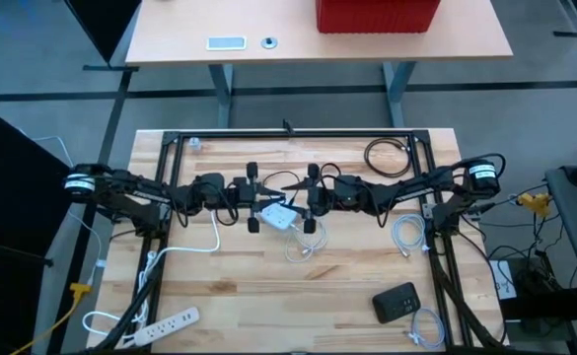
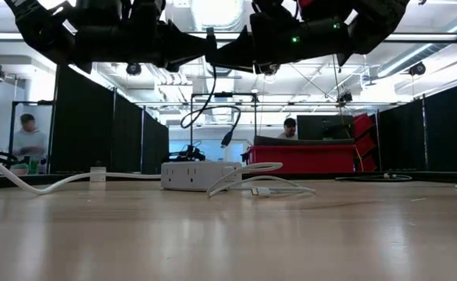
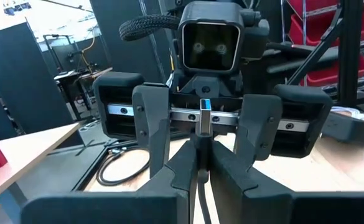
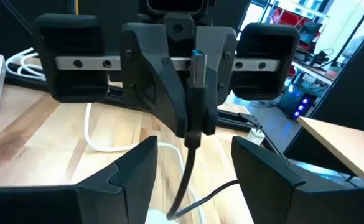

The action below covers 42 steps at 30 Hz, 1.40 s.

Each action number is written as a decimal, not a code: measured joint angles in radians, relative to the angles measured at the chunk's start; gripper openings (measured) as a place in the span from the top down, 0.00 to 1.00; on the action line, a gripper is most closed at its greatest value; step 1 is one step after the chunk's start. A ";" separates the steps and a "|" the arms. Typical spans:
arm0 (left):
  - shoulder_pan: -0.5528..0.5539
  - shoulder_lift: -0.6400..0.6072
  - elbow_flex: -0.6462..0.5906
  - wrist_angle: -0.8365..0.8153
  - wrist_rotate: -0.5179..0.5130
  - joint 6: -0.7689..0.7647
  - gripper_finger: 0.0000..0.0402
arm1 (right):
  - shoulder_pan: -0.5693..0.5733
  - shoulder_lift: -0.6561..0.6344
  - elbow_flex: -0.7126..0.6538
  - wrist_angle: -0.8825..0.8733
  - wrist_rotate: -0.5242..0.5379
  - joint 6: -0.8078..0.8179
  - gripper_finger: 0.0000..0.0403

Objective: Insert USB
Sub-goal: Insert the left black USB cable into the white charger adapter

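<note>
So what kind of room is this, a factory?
More likely a robotics lab or workshop: black curtain partitions, red storage bins, and people at desks behind the wooden table.

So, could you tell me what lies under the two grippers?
Under the left gripper and right gripper lie a white charger block and loose white cable; its port face is in view.
</note>
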 joint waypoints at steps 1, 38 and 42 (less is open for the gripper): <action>0.000 0.000 0.000 0.001 0.000 -0.001 0.95 | 0.000 0.000 0.000 0.001 0.000 0.000 0.56; 0.495 -0.006 0.621 -1.689 -0.311 -0.430 0.53 | -0.007 -0.198 -0.004 -0.349 0.103 0.076 1.00; 0.692 0.039 0.674 -1.826 -0.299 -0.551 0.55 | -0.005 -0.189 -0.005 -0.340 0.103 0.132 1.00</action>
